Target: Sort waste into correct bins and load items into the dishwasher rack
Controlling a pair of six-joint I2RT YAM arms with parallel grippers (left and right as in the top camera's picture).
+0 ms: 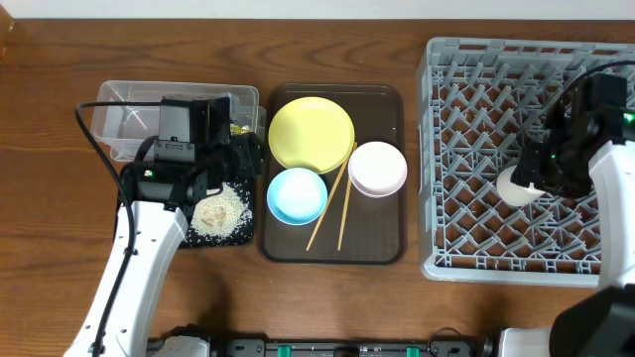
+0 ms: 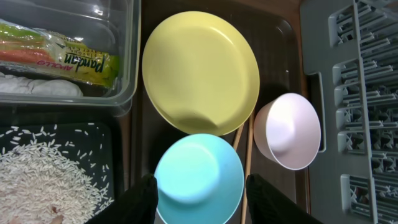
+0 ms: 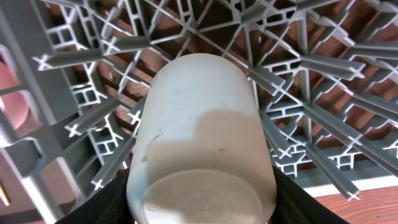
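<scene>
My right gripper (image 1: 529,177) (image 3: 202,208) is shut on the pale cup (image 1: 514,186) (image 3: 199,118), held upside down just above the pegs of the grey dishwasher rack (image 1: 476,253) (image 3: 311,56). My left gripper (image 1: 238,164) (image 2: 202,202) is open and empty, above the edge of the black tray (image 1: 250,216) (image 2: 106,134) that holds the rice (image 1: 220,210) (image 2: 43,180). In the left wrist view the light blue bowl (image 1: 297,194) (image 2: 199,177) shows between its fingers. The clear tub (image 1: 129,119) (image 2: 127,62) holds the wrapper (image 2: 68,56) and the white scrap (image 2: 37,87).
The brown serving tray (image 1: 332,250) (image 2: 280,31) holds the yellow plate (image 1: 311,134) (image 2: 199,68), the white bowl (image 1: 377,168) (image 2: 289,130), the blue bowl and two chopsticks (image 1: 342,193) (image 2: 247,168). The rack stands right of it.
</scene>
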